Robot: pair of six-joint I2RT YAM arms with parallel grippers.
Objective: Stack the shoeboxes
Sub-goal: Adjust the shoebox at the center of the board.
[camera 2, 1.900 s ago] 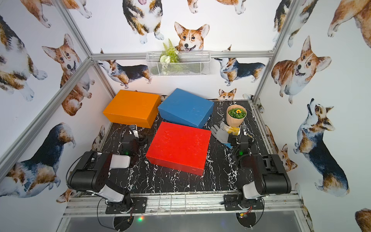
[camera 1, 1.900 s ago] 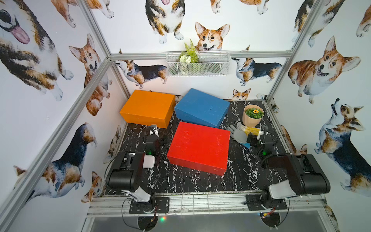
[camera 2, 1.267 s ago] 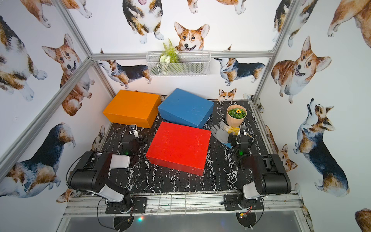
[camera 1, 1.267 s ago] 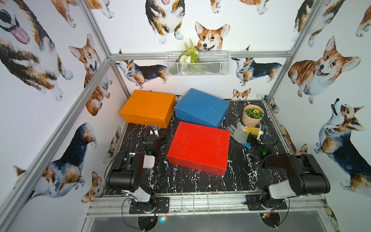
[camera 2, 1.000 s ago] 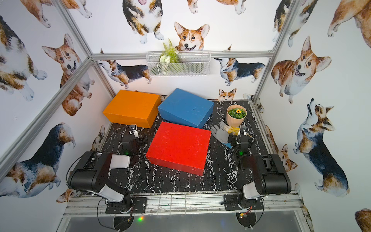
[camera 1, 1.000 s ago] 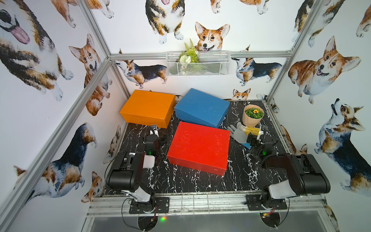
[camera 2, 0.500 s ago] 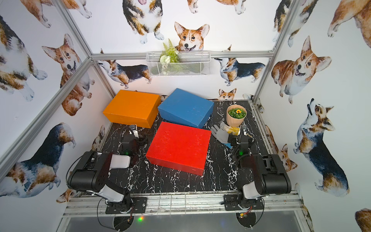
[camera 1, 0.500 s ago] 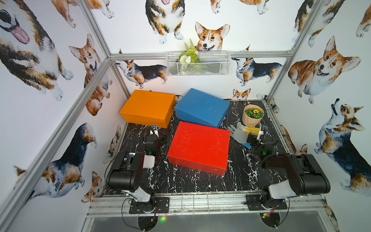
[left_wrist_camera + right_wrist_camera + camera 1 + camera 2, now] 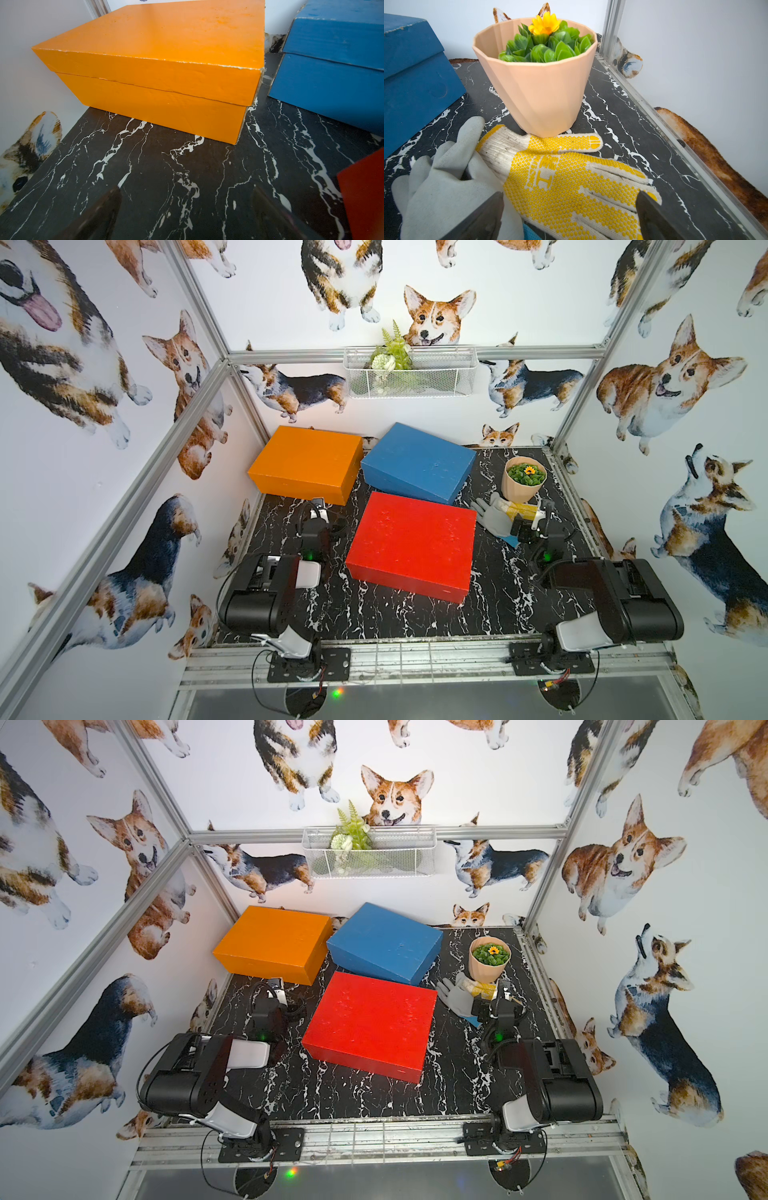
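Matte orange lidded shoebox (image 9: pixel 307 462), blue lidded shoebox (image 9: pixel 417 462), red lidded shoebox (image 9: pixel 411 543) unstacked; left gripper (image 9: pixel 187 193) jaws wide, empty; right gripper (image 9: pixel 570 196) likewise.

Two shoeboxes (image 9: pixel 307 464) behind, one in front

Bare table (image 9: pixel 395 614) runs along the front edge, in front of the red box (image 9: pixel 411 543). Ahead of the left gripper (image 9: pixel 187 190), jaws wide apart, bare marble reaches to the orange box (image 9: pixel 158 83) in the far left corner. Only a narrow slot separates the orange box from the blue box (image 9: pixel 417 462). Whether the blue and red boxes touch cannot be determined. Near the right edge, the right gripper (image 9: pixel 571 195), jaws apart, is over a grey glove (image 9: pixel 446 176) and a yellow-dotted glove (image 9: pixel 571 176). The flower pot (image 9: pixel 537 89) stands just beyond, touching the dotted glove. A clear lane lies between pot and blue box.
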